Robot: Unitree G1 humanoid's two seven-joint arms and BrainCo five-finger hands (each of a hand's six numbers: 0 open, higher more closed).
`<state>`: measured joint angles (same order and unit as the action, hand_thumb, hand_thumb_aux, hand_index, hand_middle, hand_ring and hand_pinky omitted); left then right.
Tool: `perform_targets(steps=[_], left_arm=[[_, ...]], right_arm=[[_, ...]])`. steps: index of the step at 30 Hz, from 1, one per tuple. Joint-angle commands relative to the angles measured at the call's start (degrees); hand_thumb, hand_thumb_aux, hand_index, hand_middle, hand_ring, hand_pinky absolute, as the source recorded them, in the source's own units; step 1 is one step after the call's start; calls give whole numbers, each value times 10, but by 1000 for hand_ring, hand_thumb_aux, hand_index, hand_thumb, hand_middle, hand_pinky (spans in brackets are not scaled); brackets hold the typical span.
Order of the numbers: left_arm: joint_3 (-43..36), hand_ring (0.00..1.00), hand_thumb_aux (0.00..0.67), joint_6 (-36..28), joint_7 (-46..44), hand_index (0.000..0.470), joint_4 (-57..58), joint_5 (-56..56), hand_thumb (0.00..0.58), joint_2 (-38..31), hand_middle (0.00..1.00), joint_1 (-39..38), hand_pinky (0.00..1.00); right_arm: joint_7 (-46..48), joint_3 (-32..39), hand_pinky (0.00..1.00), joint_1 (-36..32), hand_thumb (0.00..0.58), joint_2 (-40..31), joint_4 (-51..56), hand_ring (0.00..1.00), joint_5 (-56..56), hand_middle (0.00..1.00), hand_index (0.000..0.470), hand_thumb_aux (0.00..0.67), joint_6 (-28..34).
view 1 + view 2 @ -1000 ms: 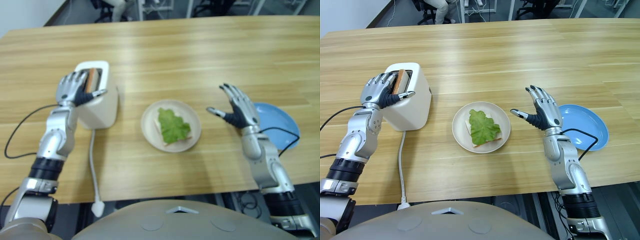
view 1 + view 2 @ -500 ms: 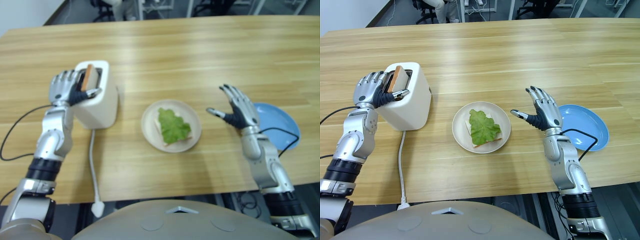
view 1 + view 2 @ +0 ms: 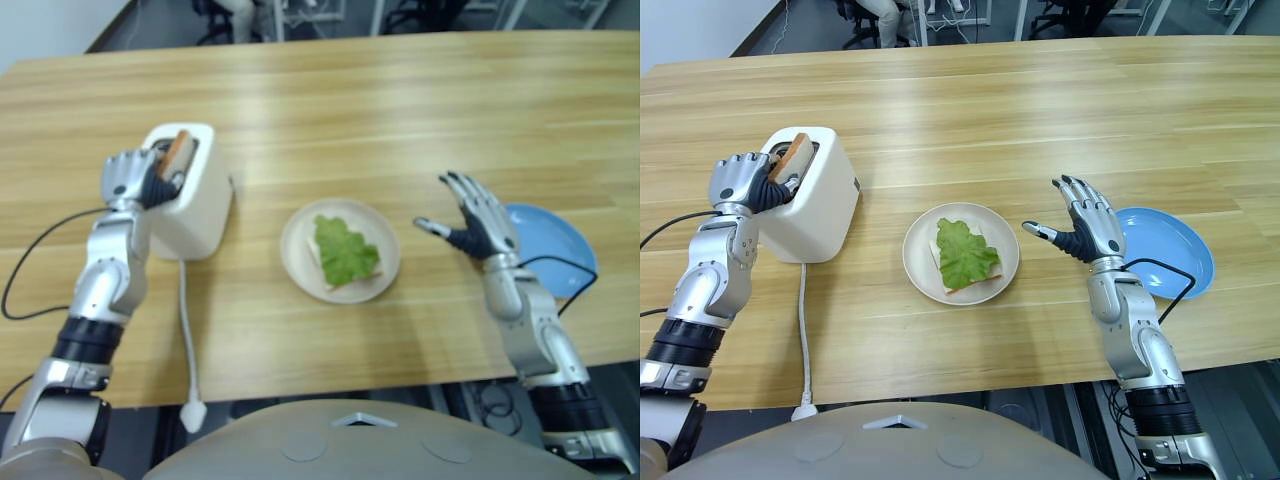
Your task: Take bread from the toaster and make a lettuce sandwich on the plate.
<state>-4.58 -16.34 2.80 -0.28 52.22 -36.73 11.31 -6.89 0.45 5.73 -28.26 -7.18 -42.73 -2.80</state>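
Silver jointed arms (image 3: 712, 285), black elbow bands (image 3: 685, 341), dark-palmed hands (image 3: 1095, 224), thin black cables (image 3: 1145, 259).

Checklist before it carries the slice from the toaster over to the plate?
1. Grip: not yet. Left hand is still closing its fingers on the slice.
2. Slice free of the toaster: cannot tell. It is tilted at the slot, and its lower end is hidden.
3. Target ready: ok. Lettuce lies on the bottom bread, inside the plate.
4. Right hand: ok. It is open, to the right of the plate, and touches nothing.
5. Path: ok. There is bare table between toaster and plate. The cord runs toward the near edge, off the route.
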Motion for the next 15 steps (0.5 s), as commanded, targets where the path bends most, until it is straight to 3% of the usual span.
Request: perform_targets(steps=[1,8,15], left_arm=[[26,1000,670,-4,18,460,-25,-13,580,5,1000,-1,1000],[65,1000,670,29,89,460,-112,-24,580,16,1000,3,1000],[166,1000,670,81,130,460,-247,-89,580,41,1000,-2,1000]], right_arm=[[-6,8,0,3,0,-3,7,0,-7,0,0,0,-4],[-21,8,0,5,0,0,14,0,-12,0,0,0,-5],[-30,11,0,4,0,1,23,0,-11,0,0,0,-7]])
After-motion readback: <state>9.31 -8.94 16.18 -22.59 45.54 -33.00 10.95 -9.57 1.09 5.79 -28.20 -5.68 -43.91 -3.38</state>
